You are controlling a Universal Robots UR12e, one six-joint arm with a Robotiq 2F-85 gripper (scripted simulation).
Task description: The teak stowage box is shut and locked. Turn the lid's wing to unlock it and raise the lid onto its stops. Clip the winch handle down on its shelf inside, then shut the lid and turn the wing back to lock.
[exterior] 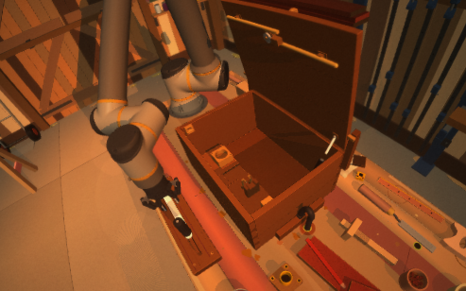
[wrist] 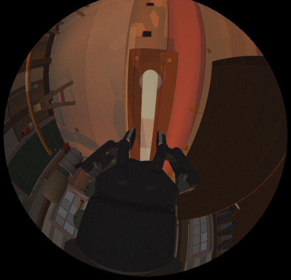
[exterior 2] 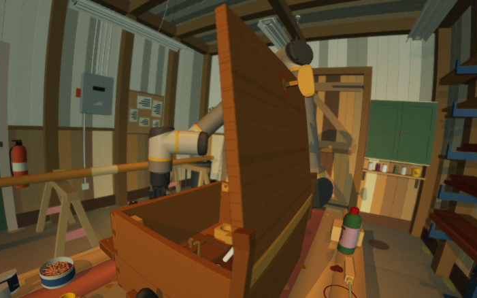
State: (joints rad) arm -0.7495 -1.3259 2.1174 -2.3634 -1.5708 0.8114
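Note:
The winch handle (exterior: 177, 218) (wrist: 148, 103) lies on a small wooden board (exterior: 192, 236) left of the teak box (exterior: 266, 165) (exterior 2: 181, 237), across a red strip from it. My open gripper (exterior: 164, 200) (wrist: 146, 137) is low over the handle's pale end, fingers on either side of it, holding nothing. The box lid (exterior: 299, 66) (exterior 2: 266, 148) stands raised, with the wing (exterior 2: 305, 80) on its outer face. Inside the box a clip (exterior: 250, 185) stands on the shelf beside a pale socket block (exterior: 221, 155).
Behind the box stand the arm's base (exterior: 188, 101) and a long pole on sawhorses (exterior 2: 66, 174). Tools, a mallet and tins lie on the bench to the right (exterior: 389, 212). A bottle (exterior 2: 349, 230) stands by the lid. Bare floor lies left of the board.

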